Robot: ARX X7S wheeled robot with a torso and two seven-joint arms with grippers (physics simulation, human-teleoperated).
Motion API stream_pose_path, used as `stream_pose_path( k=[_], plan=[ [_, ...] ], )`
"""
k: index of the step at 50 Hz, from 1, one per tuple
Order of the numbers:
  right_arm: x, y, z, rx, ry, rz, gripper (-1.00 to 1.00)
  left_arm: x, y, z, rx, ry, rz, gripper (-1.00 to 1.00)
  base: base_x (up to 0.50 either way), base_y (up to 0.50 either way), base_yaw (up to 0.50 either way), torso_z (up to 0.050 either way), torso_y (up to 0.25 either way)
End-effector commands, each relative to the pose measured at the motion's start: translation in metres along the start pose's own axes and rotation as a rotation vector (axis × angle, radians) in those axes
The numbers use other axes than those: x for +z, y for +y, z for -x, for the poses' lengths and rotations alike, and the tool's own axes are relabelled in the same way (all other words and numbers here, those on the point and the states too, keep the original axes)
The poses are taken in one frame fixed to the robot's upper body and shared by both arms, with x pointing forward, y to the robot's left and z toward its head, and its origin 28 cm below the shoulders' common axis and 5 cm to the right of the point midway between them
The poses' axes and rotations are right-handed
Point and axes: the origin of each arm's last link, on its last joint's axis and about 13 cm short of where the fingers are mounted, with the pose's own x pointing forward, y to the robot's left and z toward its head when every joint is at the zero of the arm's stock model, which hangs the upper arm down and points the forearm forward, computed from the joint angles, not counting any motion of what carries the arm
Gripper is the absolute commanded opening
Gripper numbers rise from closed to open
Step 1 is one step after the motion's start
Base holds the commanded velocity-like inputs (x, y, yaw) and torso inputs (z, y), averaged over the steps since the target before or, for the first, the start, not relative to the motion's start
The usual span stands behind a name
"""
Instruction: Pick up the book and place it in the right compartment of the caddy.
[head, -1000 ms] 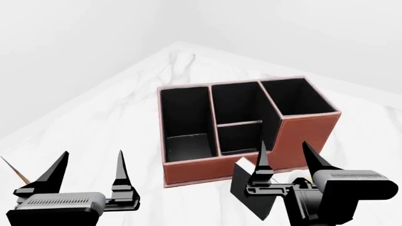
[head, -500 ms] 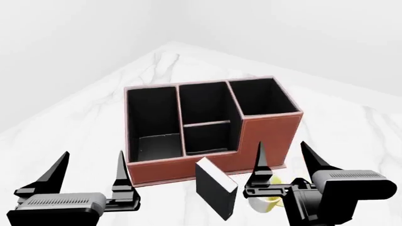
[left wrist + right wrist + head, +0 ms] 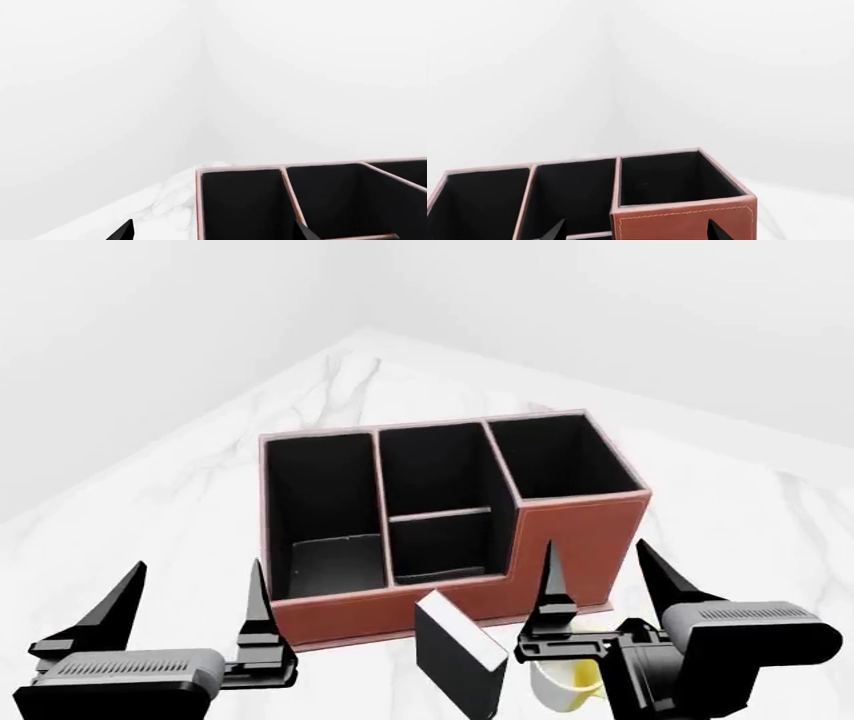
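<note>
The caddy (image 3: 587, 540) is a reddish-brown box with a black interior, standing in the middle of the head view. Its right compartment (image 3: 561, 455) is the tall square end section and looks empty. The book (image 3: 461, 660), black with white page edges, stands upright on the table just in front of the caddy. My right gripper (image 3: 595, 546) is open, to the right of the book and apart from it. My left gripper (image 3: 198, 565) is open at the lower left with nothing in it. The right wrist view faces the right compartment (image 3: 674, 177), with the right gripper (image 3: 637, 230) open below it. In the left wrist view the left gripper (image 3: 215, 232) is open before the caddy (image 3: 240, 171).
A white-and-yellow mug (image 3: 567, 688) stands on the table behind my right gripper, close to the book's right side and partly hidden. The white marble table (image 3: 160, 500) runs back to a corner beyond the caddy, with plain white walls behind.
The head view has shifted: the caddy now sits further left and lower in it. The book, earlier overlapped by my right gripper's finger, shows apart to its left. Both grippers stay open.
</note>
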Motion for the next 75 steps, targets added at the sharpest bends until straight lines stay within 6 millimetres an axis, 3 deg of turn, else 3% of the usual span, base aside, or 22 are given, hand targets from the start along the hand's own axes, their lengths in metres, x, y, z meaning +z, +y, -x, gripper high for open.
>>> stream_pose_path(
  k=[1, 33, 68, 75],
  plan=[
    [0.0, 0.0002, 0.0006, 0.001, -0.001, 0.007, 1.0, -0.0001, -0.0001, 0.0001, 0.0, 0.0, -0.001, 1.0, 0.0, 0.0, 0.0, 0.0, 0.0],
    [0.0004, 0.0002, 0.0005, 0.007, -0.017, -0.012, 1.0, -0.0004, -0.0003, -0.0006, -0.002, 0.001, -0.001, 1.0, -0.01, 0.09, 0.0, 0.0, 0.0],
    [-0.0009, -0.0004, 0.0002, -0.017, 0.005, -0.004, 1.0, -0.0002, -0.0003, -0.0003, -0.002, 0.001, -0.002, 1.0, 0.03, -0.07, 0.0, 0.0, 0.0],
    [-0.0011, 0.0002, 0.0015, -0.013, -0.004, 0.001, 1.0, -0.0002, -0.0002, -0.0002, -0.001, 0.001, -0.001, 1.0, 0.0, 0.0, 0.5, 0.0, 0.0]
  ],
)
